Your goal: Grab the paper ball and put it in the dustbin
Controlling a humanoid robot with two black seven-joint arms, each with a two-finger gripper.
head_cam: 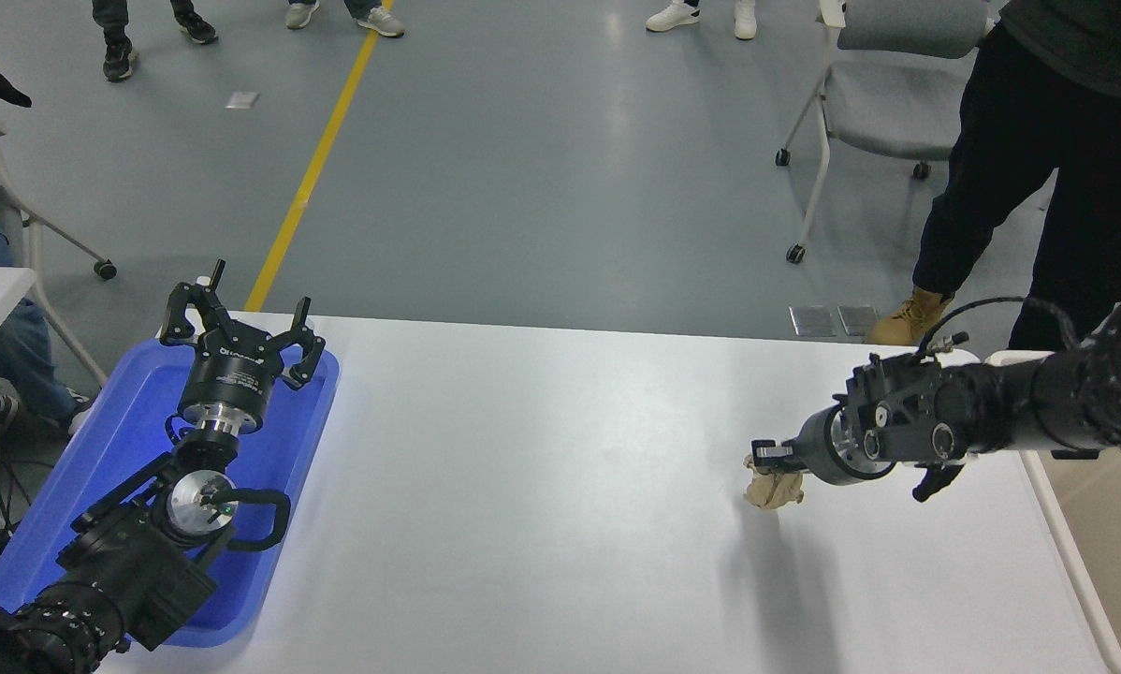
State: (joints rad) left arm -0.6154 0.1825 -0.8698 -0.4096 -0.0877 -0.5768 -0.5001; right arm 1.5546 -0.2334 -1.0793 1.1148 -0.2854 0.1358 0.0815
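The paper ball (772, 489) is a tan crumpled wad held in my right gripper (770, 464), lifted above the white table (542, 487) at its right side, with its shadow on the tabletop below. The right arm comes in from the right edge and its fingers are closed over the top of the ball. The dustbin (1099, 552) is beige, past the table's right edge; only part of its rim and inner wall shows. My left gripper (240, 329) is open and parked over the blue tray at the lower left.
A shallow blue tray (83, 477) lies on the table's left end under the left arm. A person in dark trousers (1038, 178) stands at the far right by a grey wheeled chair (888, 103). Other people's feet show at the top.
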